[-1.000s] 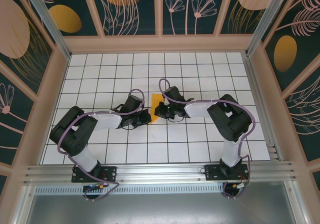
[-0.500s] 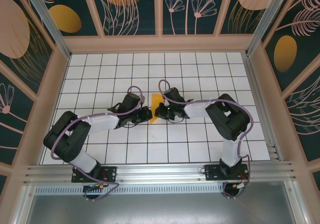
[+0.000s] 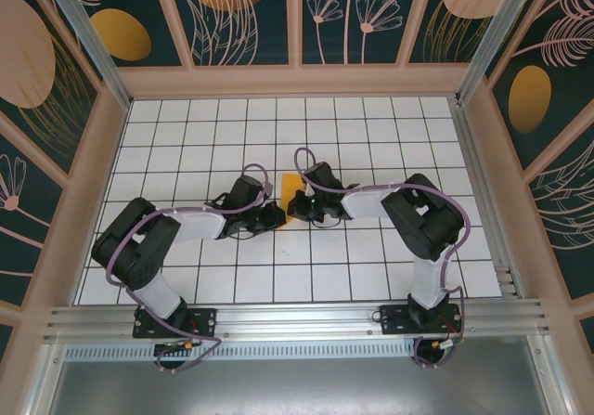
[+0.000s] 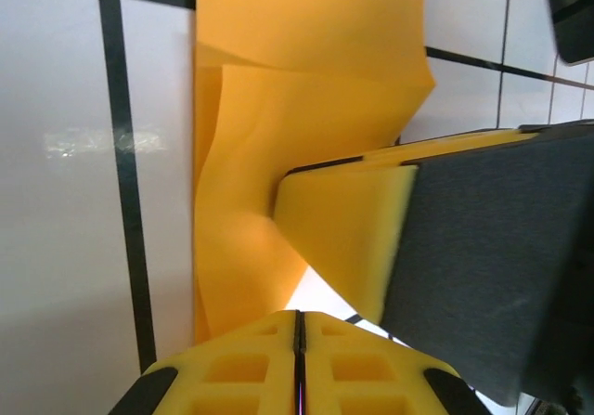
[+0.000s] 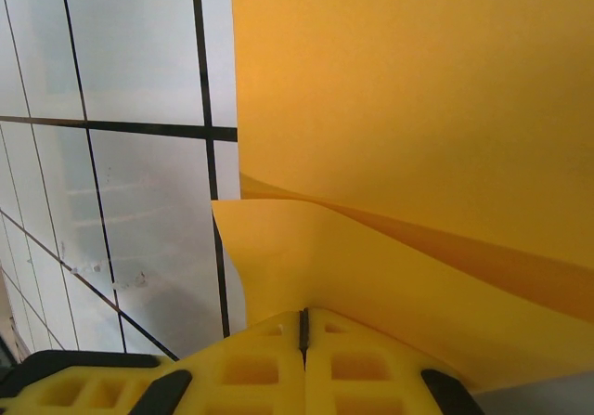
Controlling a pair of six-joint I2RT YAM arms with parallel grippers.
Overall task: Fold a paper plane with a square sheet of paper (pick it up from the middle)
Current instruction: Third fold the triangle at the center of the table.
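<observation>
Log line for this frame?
paper: partly folded, on table | left gripper: shut, at paper's edge | right gripper: shut on paper

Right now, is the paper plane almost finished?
Not yet. Done: the paper has some folds, with a raised flap in the right wrist view. In hand: both jaws are shut at its near edge, the right seemingly pinching that flap. Left: it's no pointed dart yet.
</observation>
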